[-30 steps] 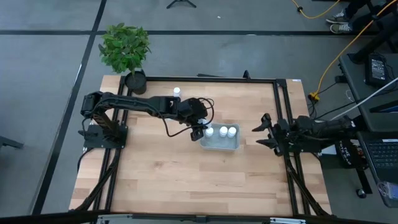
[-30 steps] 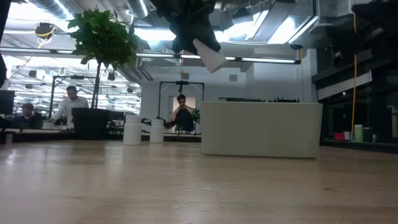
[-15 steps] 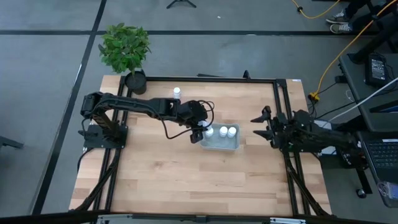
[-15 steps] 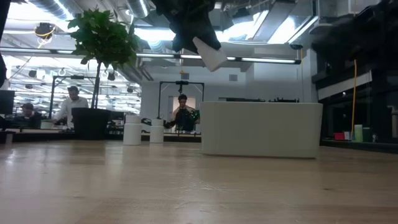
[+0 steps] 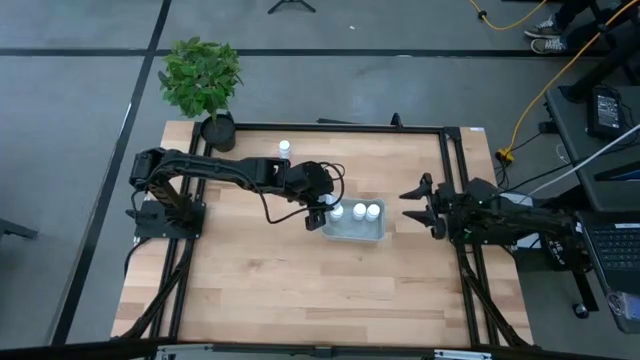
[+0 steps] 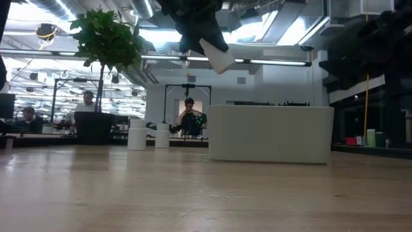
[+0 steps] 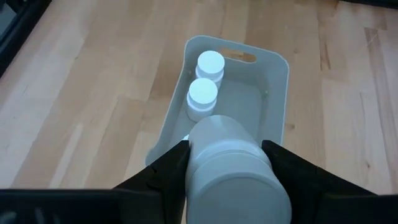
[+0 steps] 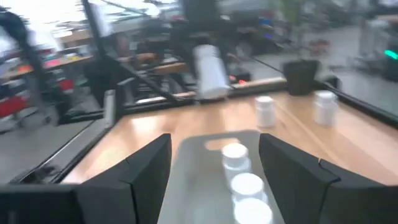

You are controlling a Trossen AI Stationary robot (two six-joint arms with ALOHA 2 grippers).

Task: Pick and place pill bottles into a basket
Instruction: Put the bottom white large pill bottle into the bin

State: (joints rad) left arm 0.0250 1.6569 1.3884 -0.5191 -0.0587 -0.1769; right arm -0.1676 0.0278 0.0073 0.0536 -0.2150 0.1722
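My left gripper (image 5: 318,213) is shut on a white pill bottle (image 7: 231,163) and holds it in the air over the left end of the grey-blue basket (image 5: 368,234). Three white-capped bottles (image 5: 358,211) stand upright in the basket; the left wrist view shows two of them (image 7: 204,94). Two more bottles (image 6: 136,138) stand on the table near its far edge. My right gripper (image 5: 410,207) is open and empty just right of the basket, pointing at it, as its wrist view (image 8: 214,171) shows. My left gripper pinches the pill bottle by the two sides of its body (image 7: 199,163) between its two fingers (image 7: 169,167). The fingers come from above, slanting down. The bottle is tilted, lifted clear above the basket, its lower end (image 6: 222,63) pointing down toward the basket.
A black plant pot (image 5: 217,131) with a green plant (image 5: 200,75) stands at the table's far left corner. A black frame (image 5: 350,127) runs along the table's edges. Bare wood lies on the near side of the basket. People sit in the room behind the table.
My right gripper has moved toward the table's left, closer to the basket's right end, and stays open. My left gripper keeps the bottle tilted over the basket's left end with no clear shift.
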